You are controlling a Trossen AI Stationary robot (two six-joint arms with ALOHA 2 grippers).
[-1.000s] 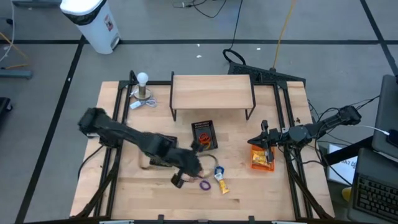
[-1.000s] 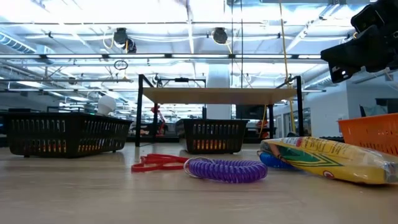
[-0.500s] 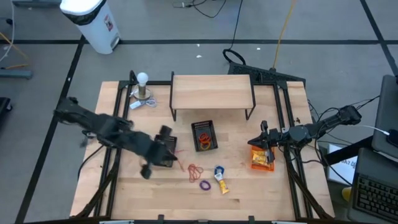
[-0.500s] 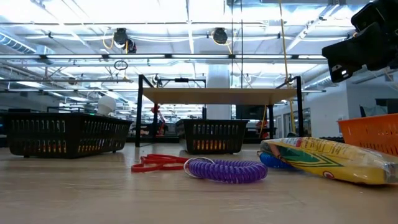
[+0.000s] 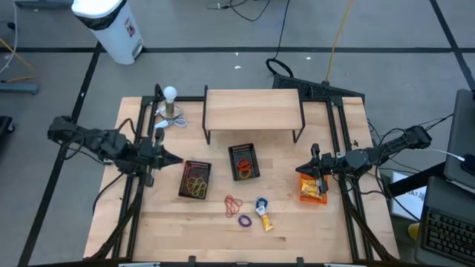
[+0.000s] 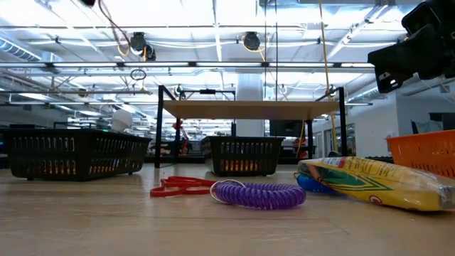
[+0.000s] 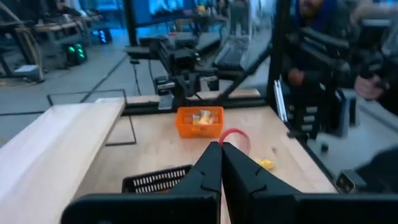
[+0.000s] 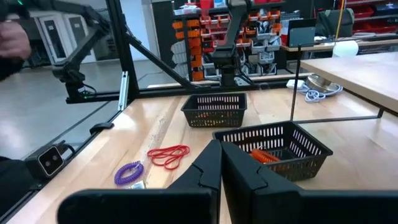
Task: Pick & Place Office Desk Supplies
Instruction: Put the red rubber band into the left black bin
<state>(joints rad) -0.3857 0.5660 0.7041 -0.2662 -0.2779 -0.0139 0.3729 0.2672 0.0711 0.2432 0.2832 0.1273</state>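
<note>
Left claw [image 5: 172, 159] hangs at the left edge of the counter [image 5: 289, 215], fingers pressed together on a red rubber band, as its own wrist view shows; parked there it leaves the middle free. The right claw [image 5: 315, 165] is likewise closed but empty, poised over the orange bin [image 5: 312, 187] at the right side, probably waiting its turn.

Sorting looks partly done, judging by what lies in containers and what lies loose. I count three containers on the counter: the orange bin holding yellow packets, a small black basket [image 5: 244, 162] in the middle with orange and red bands inside, and a second black basket [image 5: 195, 179] to its left, just beside the left claw, with yellowish bands in it. How many bands each holds is too small to tell.

Loose on the bare wood, nearer than the baskets, are four things: one bunch of red rubber bands [image 5: 234, 202], one purple coil [image 5: 244, 219], one yellow packet [image 5: 264, 221] and one blue item [image 5: 260, 203] touching the packet's far end. In the low view the purple coil lies just in front of the red bands, with the packet to their right.

Far side: one wooden shelf [image 5: 252, 110] and, to its left, one white ball on a stand [image 5: 171, 98], which is no part of the job.
</note>
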